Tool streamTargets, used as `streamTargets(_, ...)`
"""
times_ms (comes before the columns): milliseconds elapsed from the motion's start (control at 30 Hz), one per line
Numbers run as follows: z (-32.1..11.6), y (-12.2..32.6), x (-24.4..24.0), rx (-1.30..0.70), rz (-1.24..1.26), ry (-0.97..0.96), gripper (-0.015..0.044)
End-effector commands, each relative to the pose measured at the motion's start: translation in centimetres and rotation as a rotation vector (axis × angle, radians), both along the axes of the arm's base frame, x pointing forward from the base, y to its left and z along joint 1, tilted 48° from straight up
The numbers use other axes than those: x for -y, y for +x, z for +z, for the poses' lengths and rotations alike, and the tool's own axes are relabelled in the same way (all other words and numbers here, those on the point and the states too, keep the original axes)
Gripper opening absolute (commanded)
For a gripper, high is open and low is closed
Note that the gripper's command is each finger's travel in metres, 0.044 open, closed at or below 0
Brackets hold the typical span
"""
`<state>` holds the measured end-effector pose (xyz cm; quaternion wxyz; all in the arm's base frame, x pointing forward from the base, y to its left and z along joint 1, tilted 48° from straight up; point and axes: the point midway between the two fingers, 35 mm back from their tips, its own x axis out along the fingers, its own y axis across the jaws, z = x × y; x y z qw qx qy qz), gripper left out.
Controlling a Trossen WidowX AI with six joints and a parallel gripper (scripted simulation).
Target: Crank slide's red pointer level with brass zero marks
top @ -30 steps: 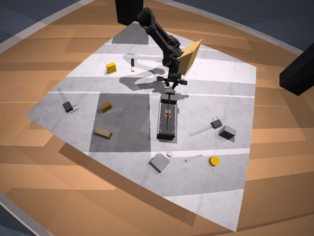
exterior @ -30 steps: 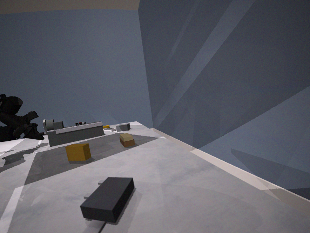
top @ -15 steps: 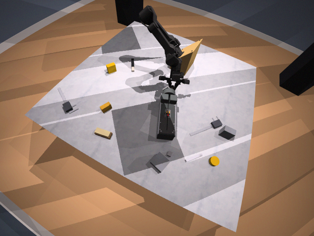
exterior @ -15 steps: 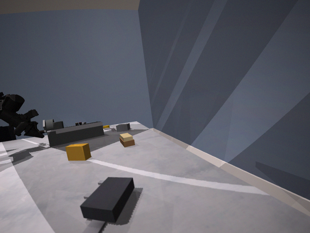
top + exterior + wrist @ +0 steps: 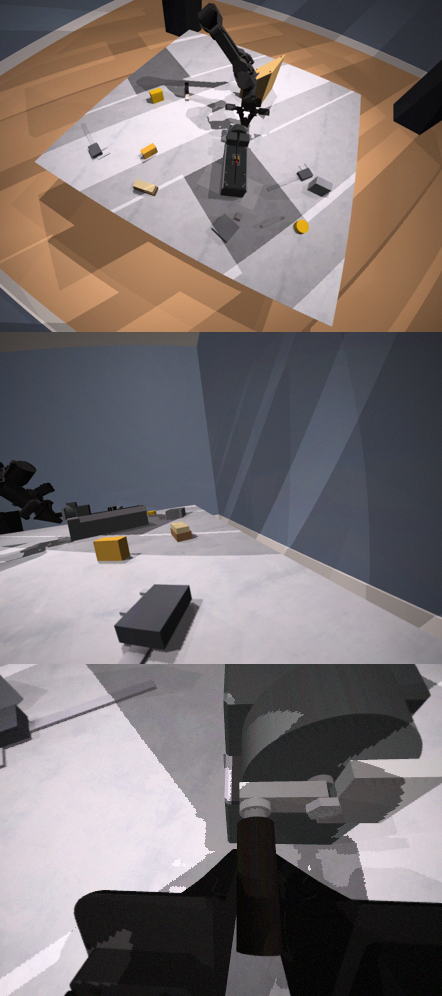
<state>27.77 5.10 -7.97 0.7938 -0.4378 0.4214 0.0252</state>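
The machine is a long dark box with a rounded housing at its crank end. In the top view the small red pointer shows in the slot window, slightly below the two brass marks, on the side away from the crank; the exact gap is too small to read. My gripper is shut on the dark brown crank handle, with a finger on each side. The pale crank arm runs sideways from the handle to the hub in the wrist view. In the exterior view the handle cannot be made out.
A tan slanted panel stands behind the arm. Yellow blocks and a pale gold bar lie left of the machine. A grey plate, a dark block and a yellow disc lie in front and right.
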Motion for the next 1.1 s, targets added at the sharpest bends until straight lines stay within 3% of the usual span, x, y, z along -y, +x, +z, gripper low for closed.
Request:
streamTargets(0, 0.6, 0.0, -0.7, 0.004, 0.012, 0.000, 0.0000)
streamTargets(1067, 4.3, 1.2, -0.6, 0.004, 0.012, -0.001, 0.0000)
